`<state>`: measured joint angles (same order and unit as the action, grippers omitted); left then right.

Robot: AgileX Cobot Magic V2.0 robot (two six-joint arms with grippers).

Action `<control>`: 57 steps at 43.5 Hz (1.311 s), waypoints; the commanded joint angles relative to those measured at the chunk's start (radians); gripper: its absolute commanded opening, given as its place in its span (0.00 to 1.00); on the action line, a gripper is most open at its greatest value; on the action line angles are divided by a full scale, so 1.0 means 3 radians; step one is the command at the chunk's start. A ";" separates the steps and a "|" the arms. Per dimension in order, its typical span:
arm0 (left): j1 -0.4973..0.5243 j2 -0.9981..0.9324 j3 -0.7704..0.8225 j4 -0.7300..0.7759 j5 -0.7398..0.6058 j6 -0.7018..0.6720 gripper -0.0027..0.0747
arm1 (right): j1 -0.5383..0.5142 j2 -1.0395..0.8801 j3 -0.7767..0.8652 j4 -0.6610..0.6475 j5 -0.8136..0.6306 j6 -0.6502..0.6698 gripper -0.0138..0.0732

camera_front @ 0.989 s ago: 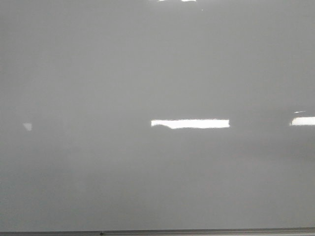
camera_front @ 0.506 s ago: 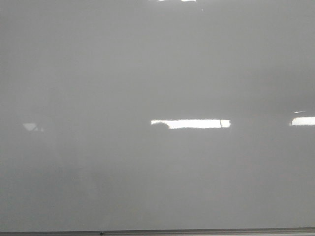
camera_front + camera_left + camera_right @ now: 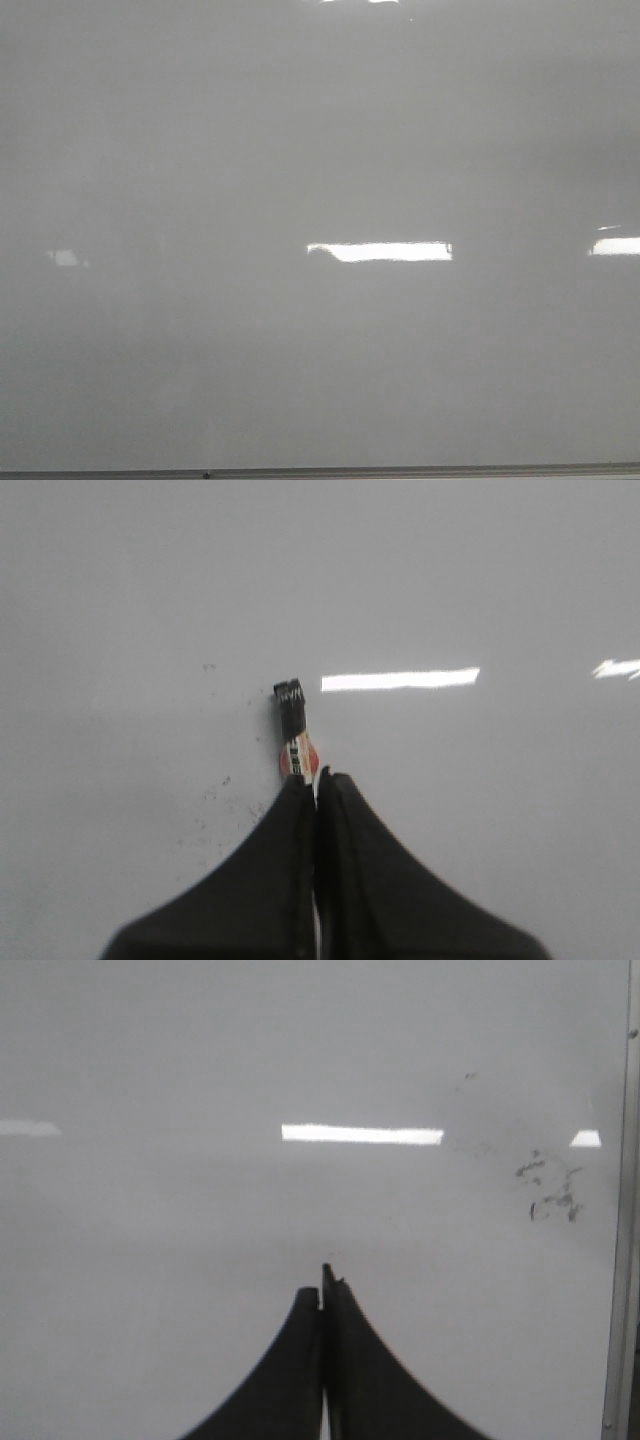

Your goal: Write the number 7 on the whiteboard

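Whiteboard [image 3: 480,580] beyond left jaws clamped on marker [image 3: 292,725]; right jaws pressed together.

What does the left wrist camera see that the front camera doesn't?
Only the left wrist view shows the left gripper, jaws shut on a marker whose black tip points at the board, with faint dark specks nearby. Only the front view shows the board's thin grey bottom edge; no arm and no 7 appear there. Both show the glossy whiteboard with bright light reflections.
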<state>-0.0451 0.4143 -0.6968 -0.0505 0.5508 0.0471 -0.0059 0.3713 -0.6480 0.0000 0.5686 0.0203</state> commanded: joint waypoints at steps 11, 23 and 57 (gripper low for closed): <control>0.0001 0.0377 0.0038 -0.0045 -0.0148 -0.0028 0.01 | 0.0000 0.0551 -0.0103 0.0000 -0.0237 0.0006 0.02; 0.0001 0.0567 0.0129 -0.0045 -0.0143 -0.0028 0.10 | 0.0000 0.0896 -0.0103 0.0018 -0.0213 -0.0085 0.10; 0.0093 0.2280 -0.0547 -0.0034 -0.0298 -0.0157 0.67 | 0.0336 0.0917 -0.0118 0.0131 -0.0035 -0.0230 0.81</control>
<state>-0.0228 1.0525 -0.7950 -0.0525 0.5437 0.0171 0.0927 0.6408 -0.6504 0.0388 0.6256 -0.0361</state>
